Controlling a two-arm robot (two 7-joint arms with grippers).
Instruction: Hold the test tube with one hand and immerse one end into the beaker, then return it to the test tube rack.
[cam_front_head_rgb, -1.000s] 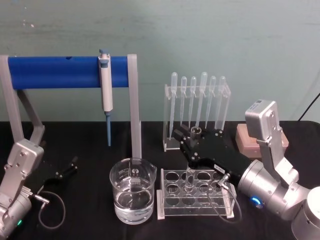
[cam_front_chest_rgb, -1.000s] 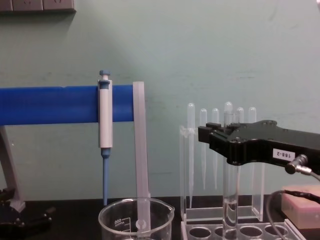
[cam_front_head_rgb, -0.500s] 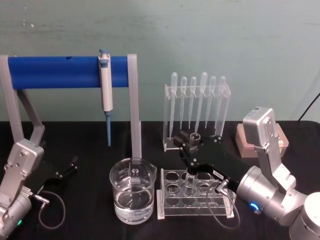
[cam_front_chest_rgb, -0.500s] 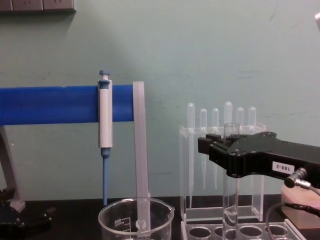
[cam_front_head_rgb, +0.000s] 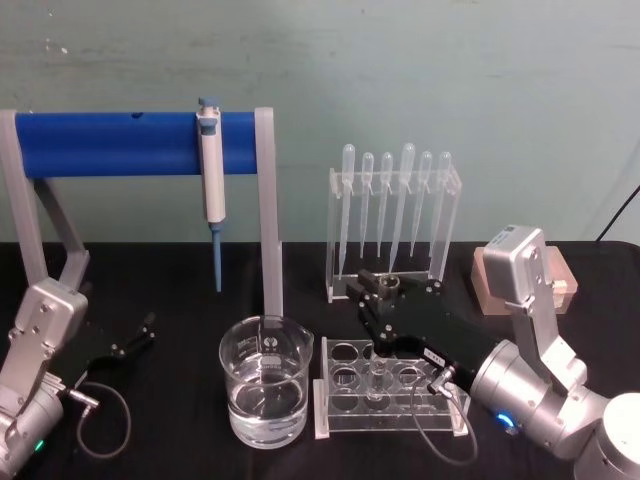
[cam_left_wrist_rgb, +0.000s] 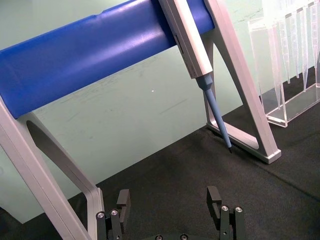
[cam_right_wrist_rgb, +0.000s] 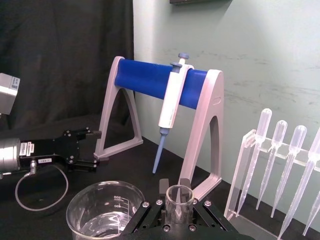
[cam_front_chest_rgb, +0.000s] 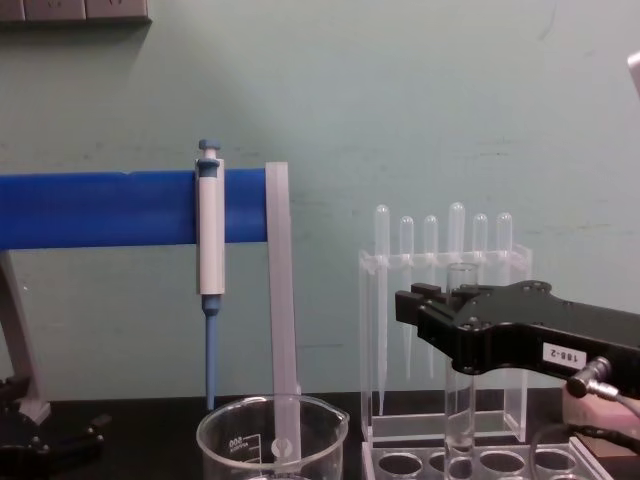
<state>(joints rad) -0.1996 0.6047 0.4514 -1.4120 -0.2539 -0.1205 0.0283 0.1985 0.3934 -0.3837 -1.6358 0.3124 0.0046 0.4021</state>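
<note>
Lower now: test tube inside rack.

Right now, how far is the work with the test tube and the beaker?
The dip cannot be confirmed from this moment. In hand: the right gripper holds the test tube, upright, its bottom entering the clear rack. Left: seat it, release. The beaker holds liquid; the left gripper is idle.

The clear test tube stood upright, clamped in the right tool; left of it sat the water-filled beaker.
</note>
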